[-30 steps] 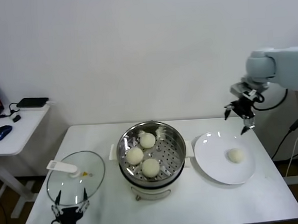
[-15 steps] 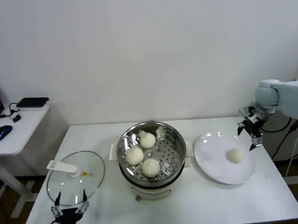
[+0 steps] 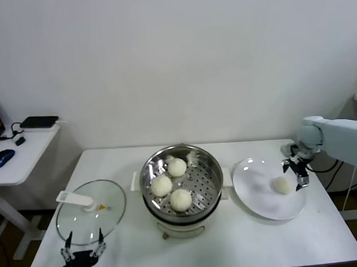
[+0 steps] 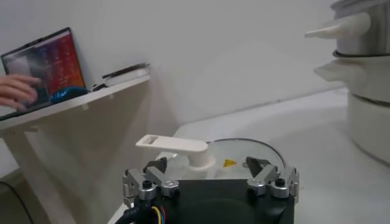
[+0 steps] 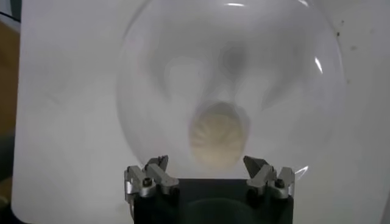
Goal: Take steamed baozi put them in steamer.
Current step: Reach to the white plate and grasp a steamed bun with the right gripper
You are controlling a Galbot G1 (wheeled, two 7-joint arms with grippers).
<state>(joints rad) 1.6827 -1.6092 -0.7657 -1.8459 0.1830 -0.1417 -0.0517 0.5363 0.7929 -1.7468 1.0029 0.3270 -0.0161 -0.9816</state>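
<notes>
Three off-white baozi (image 3: 170,184) lie on the perforated tray of the shiny steamer (image 3: 211,161) at the table's middle. One more baozi (image 3: 282,185) sits on the white plate (image 3: 257,198) to the right. My right gripper (image 3: 293,170) hangs open just above and to the right of that bun. In the right wrist view the bun (image 5: 217,141) lies ahead of the open right gripper (image 5: 207,167), apart from both fingers. My left gripper (image 3: 82,246) hangs open at the table's front left edge, beside the glass lid (image 3: 90,211).
The glass lid (image 4: 244,153) with its white handle (image 4: 173,145) lies flat left of the steamer. A side desk (image 3: 18,154) with a mouse and a dark box stands at the far left. A cable hangs off the table's right end.
My right arm has come down and slightly forward, from high behind the plate to just above the bun on it. The jaws stayed open. The left arm has not moved.
</notes>
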